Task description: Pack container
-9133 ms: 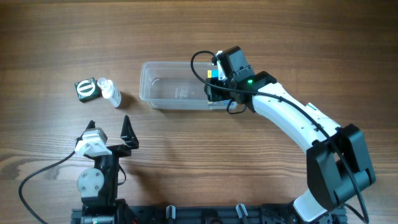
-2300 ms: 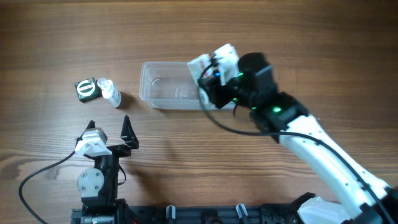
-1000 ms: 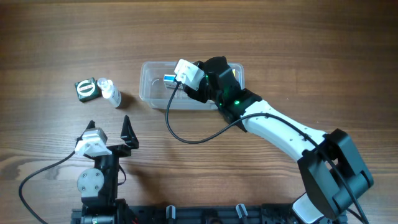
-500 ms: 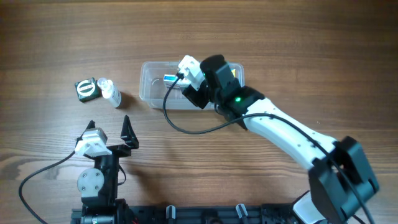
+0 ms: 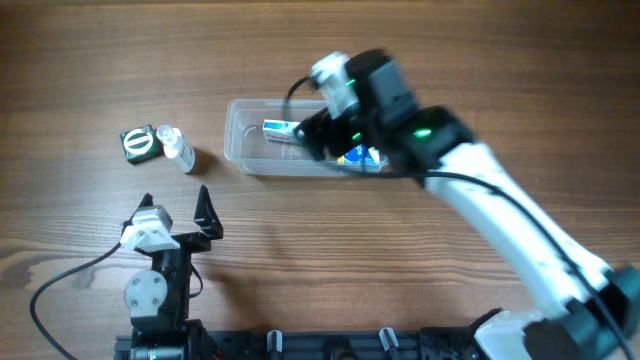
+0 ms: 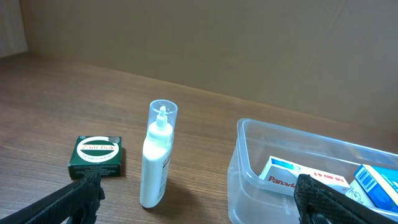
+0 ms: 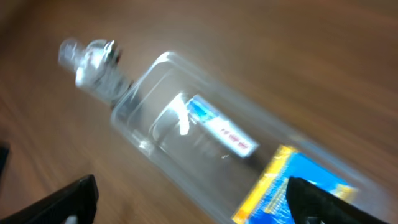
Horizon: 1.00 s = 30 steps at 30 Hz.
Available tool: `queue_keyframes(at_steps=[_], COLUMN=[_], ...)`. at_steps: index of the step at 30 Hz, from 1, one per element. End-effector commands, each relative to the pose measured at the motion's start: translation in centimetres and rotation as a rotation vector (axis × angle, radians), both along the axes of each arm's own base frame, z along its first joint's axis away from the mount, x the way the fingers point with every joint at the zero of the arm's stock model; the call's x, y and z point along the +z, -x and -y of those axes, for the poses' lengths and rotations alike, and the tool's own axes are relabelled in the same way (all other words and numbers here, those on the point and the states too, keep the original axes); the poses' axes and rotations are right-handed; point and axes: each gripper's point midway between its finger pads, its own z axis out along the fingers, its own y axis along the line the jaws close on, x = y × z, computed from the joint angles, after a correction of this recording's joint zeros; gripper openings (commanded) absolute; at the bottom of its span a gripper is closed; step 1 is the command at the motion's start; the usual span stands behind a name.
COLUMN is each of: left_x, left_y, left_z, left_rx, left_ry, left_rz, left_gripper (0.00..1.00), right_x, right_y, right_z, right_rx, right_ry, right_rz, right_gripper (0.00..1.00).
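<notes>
Open desk runs along the container's far and near rims, while a bottle and a green box stand off its left end. The right jaws hang spread apart above its middle. The left jaws, also apart, sit well off its near-left corner.

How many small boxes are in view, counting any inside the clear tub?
3. A white box and a blue-and-yellow carton lie inside the container; a green box sits beside the bottle. The right arm may hide more.
</notes>
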Motion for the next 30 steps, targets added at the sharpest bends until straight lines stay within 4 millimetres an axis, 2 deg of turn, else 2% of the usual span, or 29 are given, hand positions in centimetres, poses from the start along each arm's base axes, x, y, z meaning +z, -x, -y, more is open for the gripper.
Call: queue_keyframes(at_steps=[1,7,11,12,16,26,28,30], left_x=[-0.2,-0.2,-0.2,-0.2,-0.2,-0.2,0.2,0.9], left_y=[0.0,0.0,0.0,0.0,0.0,0.0,0.0,-0.1], left_z=[0.0,0.0,0.0,0.0,0.0,-0.1,-0.1,0.8], left_rx=[-0.003,-0.003,-0.003,-0.003,-0.003,0.002,0.003,-0.049], left_ry=[-0.018,-0.018,-0.018,-0.018,-0.018,-0.018,-0.019,-0.015], left_rz=[-0.006,-0.006,-0.006,-0.006,-0.006,-0.005,0.013,0.041], left_gripper=[1.0,1.0,1.0,1.0,1.0,1.0,1.0,1.0], right_x=[5.0,3.6,2.6,2.4,2.3,2.3,2.3,2.3], right_y=[-2.5,-4.3,-4.5,-4.5,-4.3,-4.3,-4.3,-4.3], right_z=[7.9,19.5,25.2,25.9,27.2,27.2,27.2,27.2], right_rx=[-0.3,-0.625,-0.791,-0.808,-0.84,-0.84,-0.84,-0.84], right_ry=[-0.071,0.055,0.131,0.137,0.139,0.139,0.139,0.139], right_rz=[0.055,0.028,0.017,0.008,0.0,0.0,0.0,0.0], right_gripper=[1.0,1.0,1.0,1.0,1.0,1.0,1.0,1.0])
